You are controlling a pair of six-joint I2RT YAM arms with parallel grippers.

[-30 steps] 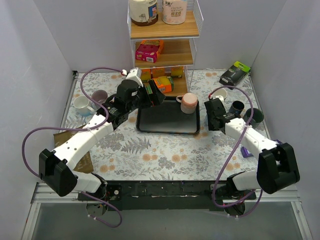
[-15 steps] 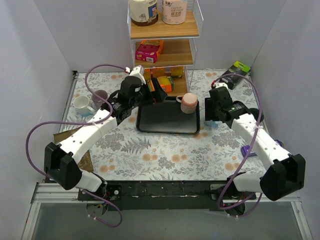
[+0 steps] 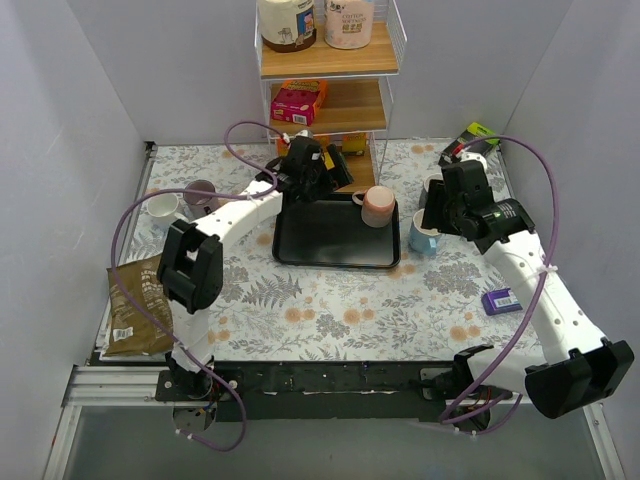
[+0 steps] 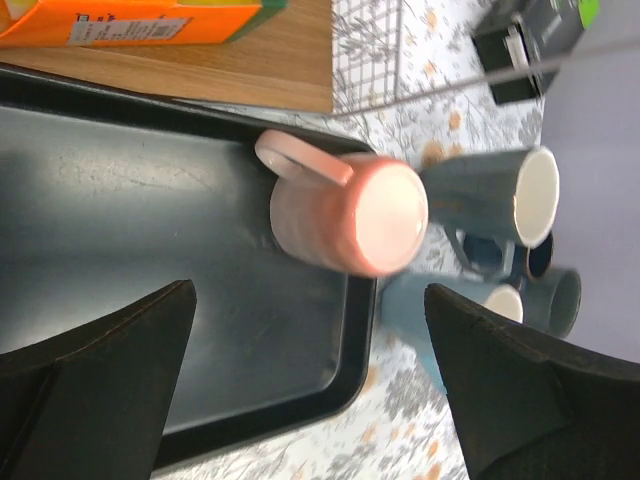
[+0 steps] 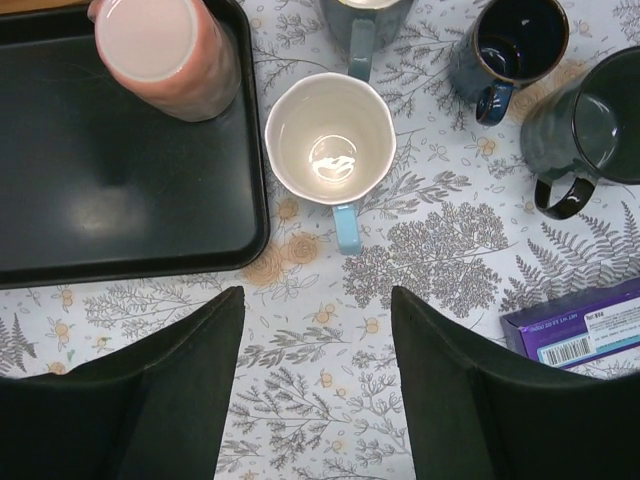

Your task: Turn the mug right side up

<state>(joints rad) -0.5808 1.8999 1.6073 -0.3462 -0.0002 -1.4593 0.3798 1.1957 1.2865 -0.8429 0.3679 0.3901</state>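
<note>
Both arms have swung inward; your left gripper, spread wide, points toward the inverted pink ceramic mug in the far right corner of the flat black tray, rigid, likely slick, brittle: pinch its wall.

Left arm & right arm: white rounded shells w/ black joints between. Biggest is a blocky black joint housing, glossy, rounded corners. Thin purple cable loops loose off each arm. Left gripper & right gripper: my fingers are matte black wedges, broad at root, narrowing twd tips, no markings I can make out.
</note>
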